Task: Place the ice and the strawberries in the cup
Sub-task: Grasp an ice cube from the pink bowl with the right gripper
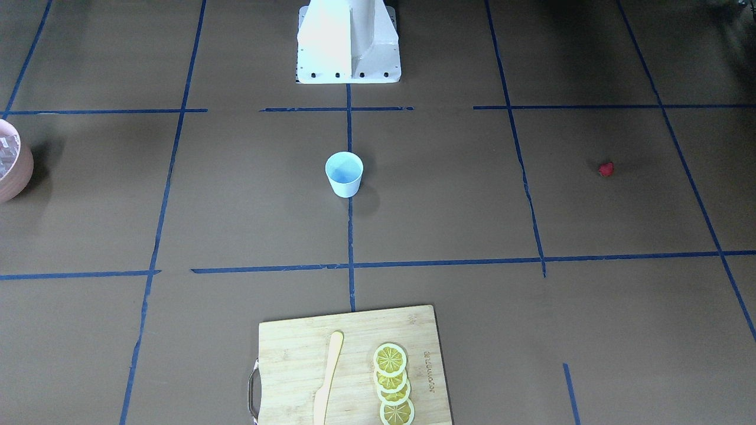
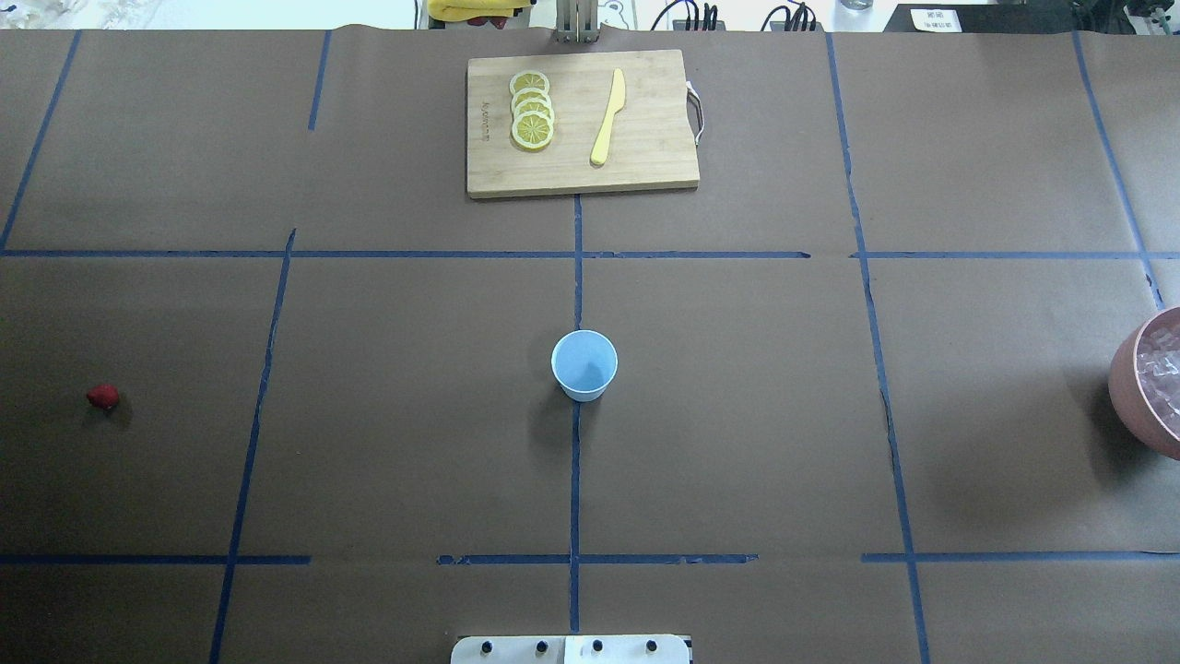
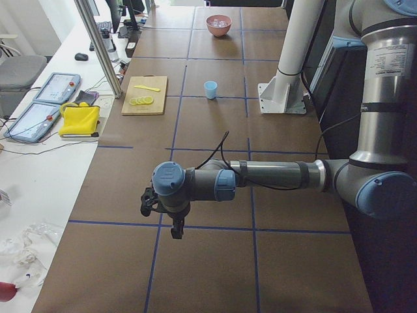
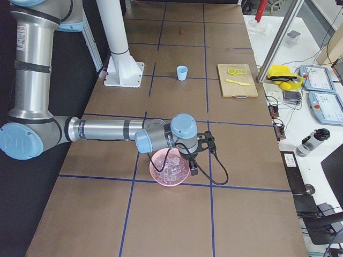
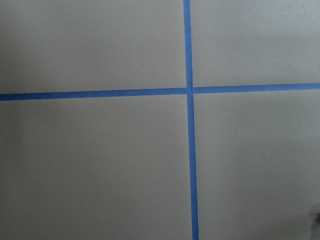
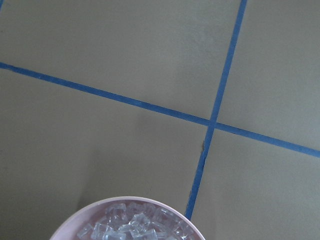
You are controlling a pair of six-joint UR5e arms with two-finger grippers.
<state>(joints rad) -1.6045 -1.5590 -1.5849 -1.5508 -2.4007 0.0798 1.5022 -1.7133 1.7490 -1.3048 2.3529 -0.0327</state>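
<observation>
The pale blue cup (image 2: 584,365) (image 1: 344,173) stands upright mid-table with nothing showing inside it. One red strawberry (image 2: 102,397) (image 1: 606,169) lies alone on the robot's left side. Ice (image 6: 135,225) (image 2: 1163,373) fills a pink bowl (image 2: 1129,378) (image 4: 161,176) on the robot's right. The left gripper (image 3: 174,225) hangs over bare paper near that end of the table; I cannot tell whether it is open or shut. The right gripper (image 4: 193,171) hangs at the bowl's rim, and I cannot tell its state either. Neither wrist view shows any fingers.
A wooden cutting board (image 2: 645,157) with lemon slices (image 2: 532,109) and a yellow knife (image 2: 608,115) sits at the far edge. The robot's white base (image 1: 348,53) stands behind the cup. A side bench holds tablets and a yellow cloth (image 3: 79,119).
</observation>
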